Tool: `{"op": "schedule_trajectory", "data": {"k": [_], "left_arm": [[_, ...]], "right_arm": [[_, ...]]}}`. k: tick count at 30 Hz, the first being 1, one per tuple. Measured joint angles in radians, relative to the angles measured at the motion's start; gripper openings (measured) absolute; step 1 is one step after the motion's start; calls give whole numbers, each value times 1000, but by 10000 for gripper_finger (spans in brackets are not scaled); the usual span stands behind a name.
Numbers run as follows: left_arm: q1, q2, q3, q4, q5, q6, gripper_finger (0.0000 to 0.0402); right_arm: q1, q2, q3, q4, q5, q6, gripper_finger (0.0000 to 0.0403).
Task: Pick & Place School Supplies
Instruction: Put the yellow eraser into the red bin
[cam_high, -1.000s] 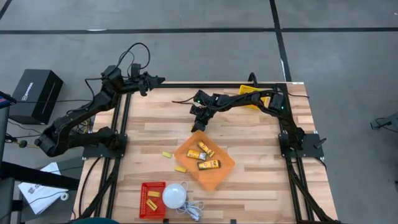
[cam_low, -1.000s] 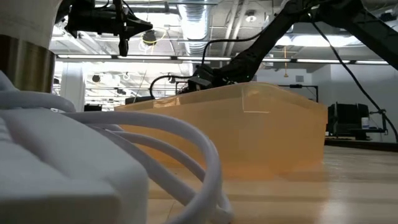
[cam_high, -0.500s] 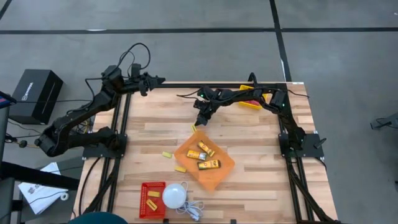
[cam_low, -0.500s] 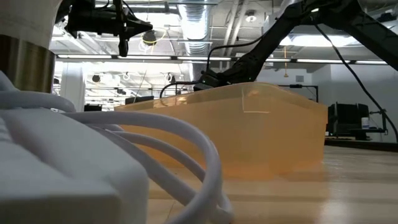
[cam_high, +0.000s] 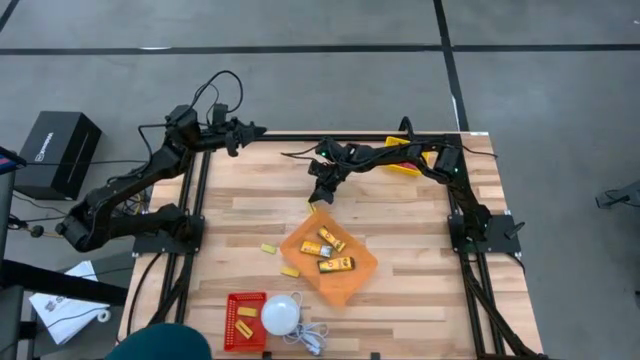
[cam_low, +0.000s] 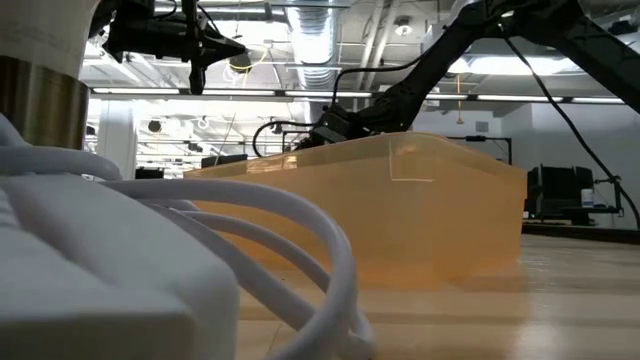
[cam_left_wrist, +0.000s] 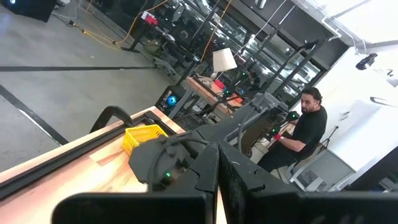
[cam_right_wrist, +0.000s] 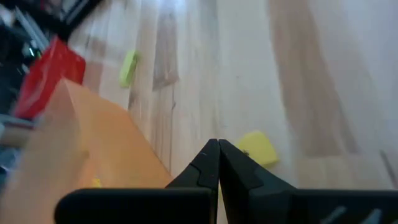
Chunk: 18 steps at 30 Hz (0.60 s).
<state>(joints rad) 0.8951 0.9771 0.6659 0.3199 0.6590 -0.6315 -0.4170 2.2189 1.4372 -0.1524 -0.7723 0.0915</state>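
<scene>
My right gripper (cam_high: 317, 193) hovers shut just beyond the far corner of the orange tray (cam_high: 352, 283). A tiny yellow block (cam_right_wrist: 257, 148) lies on the wood beside the gripper's tips (cam_right_wrist: 217, 147), apart from them. Three orange-yellow packets (cam_high: 328, 252) lie in the tray. Two more yellow blocks (cam_high: 268, 249) (cam_high: 289, 271) rest on the table left of the tray, and others sit in the red bin (cam_high: 245, 320). My left gripper (cam_high: 258, 130) waits shut at the table's far left corner. No scissor-like tools show.
A white dome (cam_high: 282, 314) with its cord (cam_low: 200, 230) sits near the table's near edge, beside the red bin. A yellow bin (cam_high: 403, 157) stands at the far right under my right arm. A person's teal-clad shape (cam_high: 160, 342) shows at the near edge.
My right gripper has drawn back a little from the tray's far corner toward the far edge. A tiny yellow block now shows on the wood where the gripper stood. A person's teal shape has come in at the near edge.
</scene>
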Motion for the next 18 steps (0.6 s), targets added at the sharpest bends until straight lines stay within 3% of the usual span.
{"op": "schedule_trajectory", "data": {"k": [8,18], "left_arm": [[0,0,0,-8,0,17,0],[0,0,0,-14,7,24,0]], "right_arm": [[11,0,0,-35,53,-250,0],[12,0,1,-49,81,-329,0]]}}
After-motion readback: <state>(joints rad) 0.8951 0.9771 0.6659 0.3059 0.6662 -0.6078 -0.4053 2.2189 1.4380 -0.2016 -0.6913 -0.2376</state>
